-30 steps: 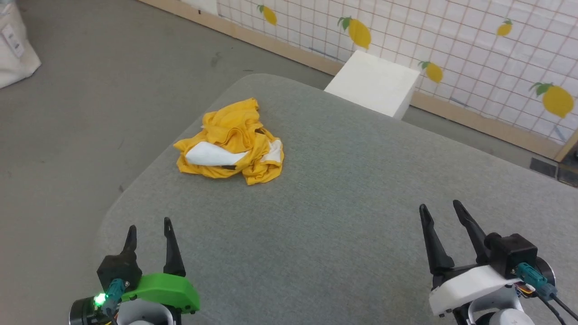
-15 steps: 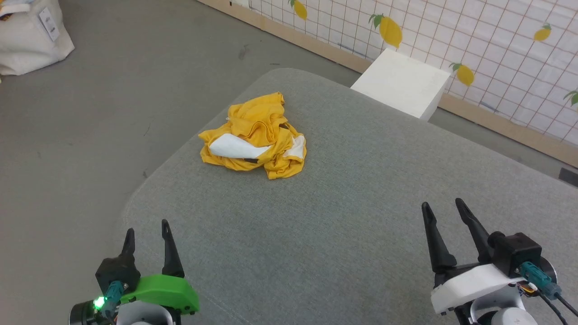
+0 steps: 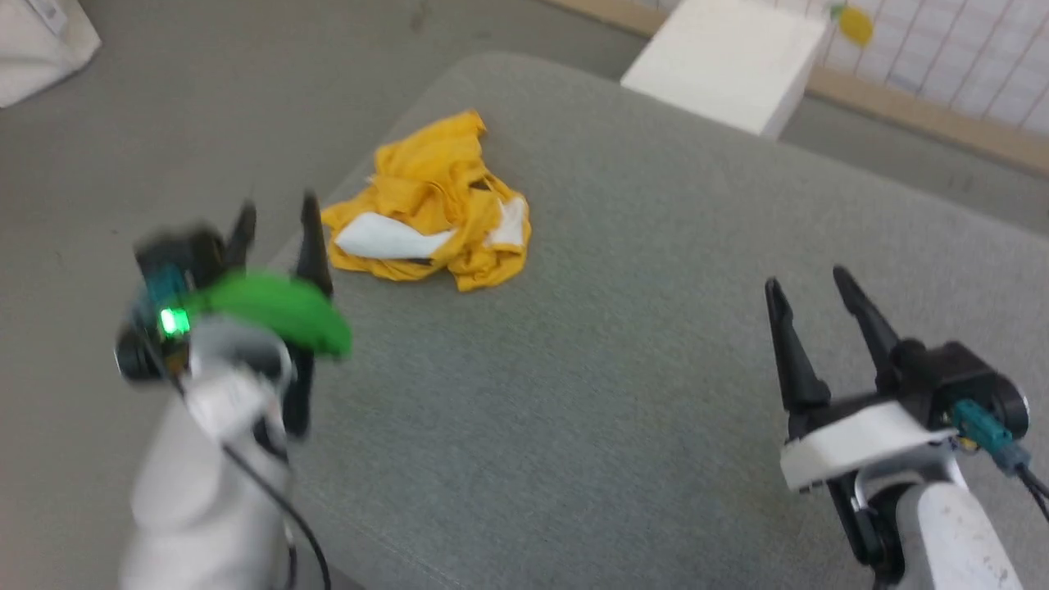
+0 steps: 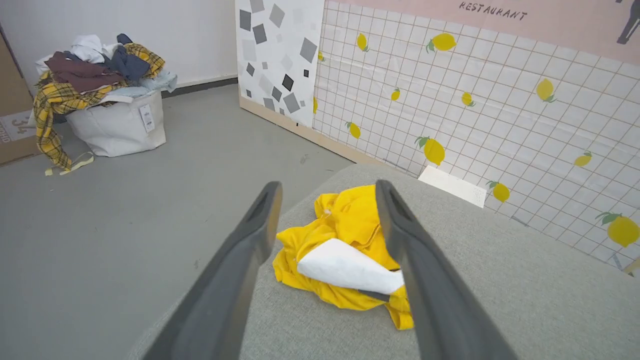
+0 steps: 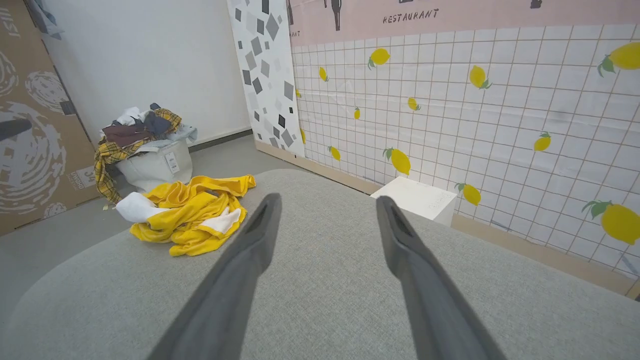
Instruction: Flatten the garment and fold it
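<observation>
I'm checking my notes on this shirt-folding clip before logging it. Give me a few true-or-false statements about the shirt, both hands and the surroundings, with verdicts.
1. The garment lies crumpled on the grey padded surface. True.
2. The left hand is shut on the garment. False: it is open and grips nothing.
3. The right hand is open and holds nothing. True.
4. The white bag on the floor is empty. False: clothes are piled in it.
</observation>
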Robot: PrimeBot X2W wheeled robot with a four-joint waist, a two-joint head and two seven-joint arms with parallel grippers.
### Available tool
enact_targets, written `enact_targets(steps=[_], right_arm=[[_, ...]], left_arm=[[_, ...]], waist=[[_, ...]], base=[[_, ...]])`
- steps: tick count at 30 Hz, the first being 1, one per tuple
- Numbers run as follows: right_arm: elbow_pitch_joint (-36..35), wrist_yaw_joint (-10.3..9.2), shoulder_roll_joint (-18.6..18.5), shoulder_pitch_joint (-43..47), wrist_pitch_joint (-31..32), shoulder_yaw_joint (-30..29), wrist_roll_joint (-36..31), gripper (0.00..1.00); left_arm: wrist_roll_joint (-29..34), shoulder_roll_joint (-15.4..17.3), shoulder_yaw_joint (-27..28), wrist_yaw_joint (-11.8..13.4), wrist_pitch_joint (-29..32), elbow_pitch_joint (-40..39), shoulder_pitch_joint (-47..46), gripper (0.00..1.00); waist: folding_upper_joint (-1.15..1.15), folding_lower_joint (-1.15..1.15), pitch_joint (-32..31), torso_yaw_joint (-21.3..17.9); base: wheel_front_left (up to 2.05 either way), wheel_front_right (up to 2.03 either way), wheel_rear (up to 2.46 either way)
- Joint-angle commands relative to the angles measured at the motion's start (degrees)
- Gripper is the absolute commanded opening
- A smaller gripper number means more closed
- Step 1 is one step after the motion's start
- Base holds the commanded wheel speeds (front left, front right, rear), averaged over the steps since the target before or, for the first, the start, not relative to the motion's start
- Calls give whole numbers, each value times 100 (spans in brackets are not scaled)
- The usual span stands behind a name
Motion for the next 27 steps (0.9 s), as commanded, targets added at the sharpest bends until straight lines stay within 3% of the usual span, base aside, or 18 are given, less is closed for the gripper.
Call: enact_targets(steps=[1, 7, 13, 18, 27], right_arm=[[-59, -10, -6, -154, 28, 13, -60, 100], [-194, -10, -6, -556, 42, 129, -181, 100], [-241, -10, -6, -890, -155, 111, -116, 100], [-165, -10, -6, -930, -266, 90, -62, 100], [121, -10, -6, -998, -526, 155, 159, 100]], left_arm=[[-83, 133, 0, -122, 206, 176, -404, 100], [-234, 771, -9, -603, 1223, 850, -1574, 100], [-532, 1371, 104, -815, 2469, 1252, -1910, 100], [-824, 1647, 341, -592, 3313, 1432, -1674, 100], [-1272, 1641, 571, 25, 4595, 1521, -700, 100]], waist=[[0, 0, 1029, -718], [0, 0, 1928, -1467], [0, 0, 2501, -2146], [0, 0, 2723, -2476], [0, 0, 2574, -2747]], base=[[0, 0, 0], [0, 0, 0], [0, 0, 0], [0, 0, 0], [0, 0, 0]])
